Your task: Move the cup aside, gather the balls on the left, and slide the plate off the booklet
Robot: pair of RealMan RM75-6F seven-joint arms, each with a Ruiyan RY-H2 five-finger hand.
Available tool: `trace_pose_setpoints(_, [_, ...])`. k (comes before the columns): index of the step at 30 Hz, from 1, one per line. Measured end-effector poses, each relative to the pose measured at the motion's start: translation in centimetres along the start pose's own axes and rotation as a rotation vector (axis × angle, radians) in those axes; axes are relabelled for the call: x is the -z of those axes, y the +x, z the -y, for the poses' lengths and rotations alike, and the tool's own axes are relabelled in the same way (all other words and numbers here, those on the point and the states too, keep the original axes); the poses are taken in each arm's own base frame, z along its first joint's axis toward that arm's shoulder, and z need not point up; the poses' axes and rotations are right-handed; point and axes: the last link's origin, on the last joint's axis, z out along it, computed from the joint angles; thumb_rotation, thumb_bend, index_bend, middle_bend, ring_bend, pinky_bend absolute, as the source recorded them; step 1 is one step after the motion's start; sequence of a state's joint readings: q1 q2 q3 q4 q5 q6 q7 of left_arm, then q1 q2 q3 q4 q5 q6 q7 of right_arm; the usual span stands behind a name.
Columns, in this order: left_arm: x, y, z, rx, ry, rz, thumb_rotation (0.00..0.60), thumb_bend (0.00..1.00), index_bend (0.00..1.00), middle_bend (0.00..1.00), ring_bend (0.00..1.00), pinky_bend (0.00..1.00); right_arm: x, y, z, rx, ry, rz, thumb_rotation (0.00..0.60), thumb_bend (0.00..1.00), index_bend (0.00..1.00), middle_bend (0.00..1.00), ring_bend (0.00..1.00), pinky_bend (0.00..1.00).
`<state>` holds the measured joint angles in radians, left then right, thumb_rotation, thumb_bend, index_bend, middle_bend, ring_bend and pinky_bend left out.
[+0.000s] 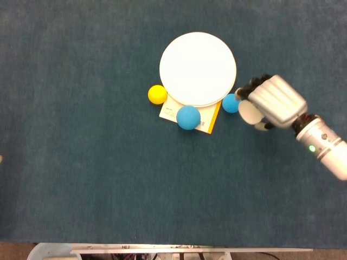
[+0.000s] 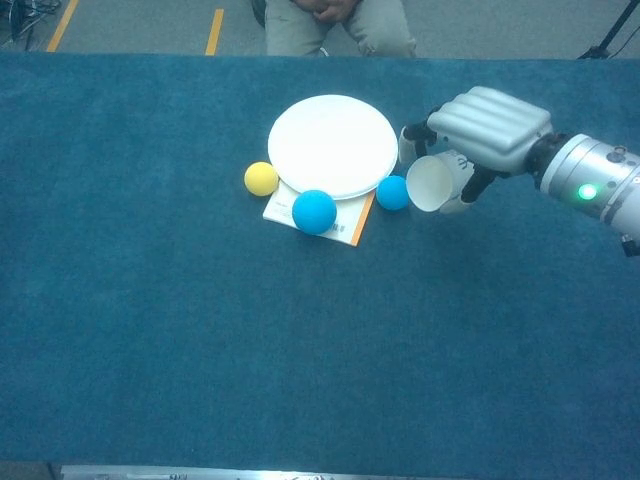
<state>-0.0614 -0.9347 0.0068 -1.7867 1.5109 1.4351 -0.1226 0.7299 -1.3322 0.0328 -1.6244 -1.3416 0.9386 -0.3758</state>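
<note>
White plate [image 1: 198, 67] over white booklet [image 1: 203, 123], orange-edged. Yellow ball [image 1: 157, 94] left of plate, two blue balls [image 1: 188, 117] [image 1: 231, 102] below it. White cup [image 2: 431, 183], silver hand [image 2: 485, 130]. Teal cloth [image 1: 81, 162].
</note>
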Motion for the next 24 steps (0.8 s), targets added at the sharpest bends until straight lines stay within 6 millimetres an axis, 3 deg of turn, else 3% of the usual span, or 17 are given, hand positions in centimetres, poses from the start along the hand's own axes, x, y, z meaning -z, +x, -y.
trace_pose_setpoints(16, [0.0, 0.0, 0.0, -0.002, 0.005, 0.007, 0.6, 0.18, 0.15, 0.11, 0.05, 0.05, -3.4, 1.0, -2.8, 0.027, -0.137, 0.035, 0.6, 0.0, 0.38, 0.47, 0.32, 0.42])
trace_pose_setpoints(24, [0.0, 0.0, 0.1, -0.002, 0.008, 0.008, 0.6, 0.18, 0.15, 0.11, 0.05, 0.05, -5.0, 0.4, -3.1, 0.053, -0.182, 0.085, 0.6, 0.0, 0.29, 0.41, 0.26, 0.42])
